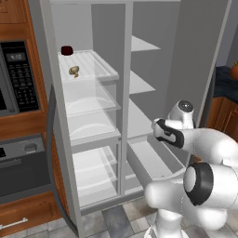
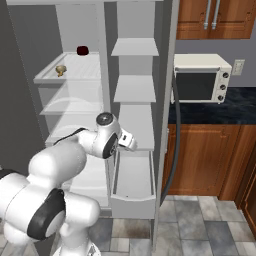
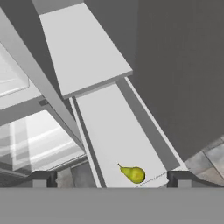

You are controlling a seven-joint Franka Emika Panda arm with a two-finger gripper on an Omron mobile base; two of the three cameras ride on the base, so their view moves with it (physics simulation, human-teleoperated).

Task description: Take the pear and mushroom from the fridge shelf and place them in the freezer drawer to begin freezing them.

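You can see the pear (image 3: 133, 174) lying on its side on the floor of the open freezer drawer (image 3: 118, 135), near its front wall, with the gripper (image 3: 111, 178) above it, jaws wide apart and empty. The mushroom (image 1: 74, 70) sits on the ridged fridge shelf (image 1: 100, 62), near a dark red round thing (image 1: 67, 50).

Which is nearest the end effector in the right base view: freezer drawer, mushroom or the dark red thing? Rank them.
End effector is low.
1. Freezer drawer: just below it.
2. Mushroom: upper left, at the ridged shelf's front.
3. Dark red thing: deeper back on that shelf.
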